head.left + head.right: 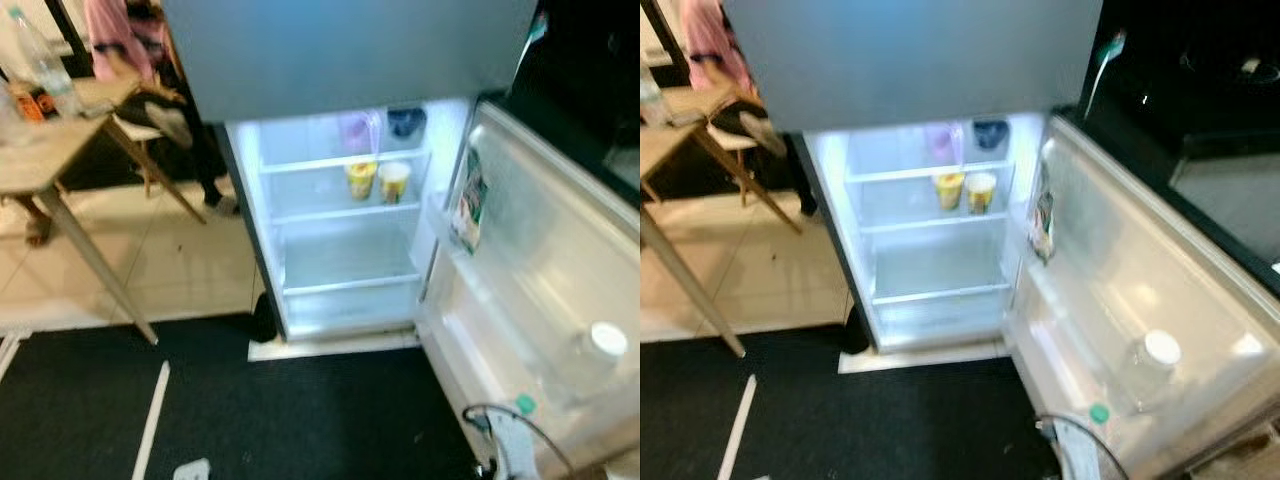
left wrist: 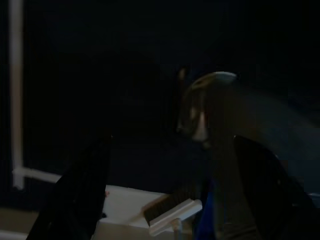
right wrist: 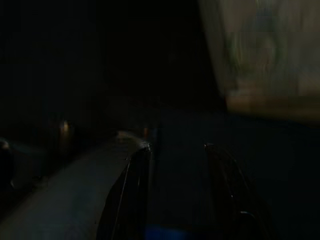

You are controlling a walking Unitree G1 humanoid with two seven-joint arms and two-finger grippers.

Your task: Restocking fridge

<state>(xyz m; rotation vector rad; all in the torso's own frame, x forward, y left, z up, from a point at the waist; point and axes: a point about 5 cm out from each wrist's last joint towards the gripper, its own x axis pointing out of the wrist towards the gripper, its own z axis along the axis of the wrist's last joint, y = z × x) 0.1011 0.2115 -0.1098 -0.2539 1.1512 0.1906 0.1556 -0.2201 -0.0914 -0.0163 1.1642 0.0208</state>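
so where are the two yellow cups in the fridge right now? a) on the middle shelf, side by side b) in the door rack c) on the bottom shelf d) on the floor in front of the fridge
a: the two yellow cups stand next to each other on the middle shelf of the open fridge, while the shelf below them looks bare and the door rack holds a white-capped bottle instead.

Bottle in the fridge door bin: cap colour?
White cap on a clear bottle; shows best in the left eye view.
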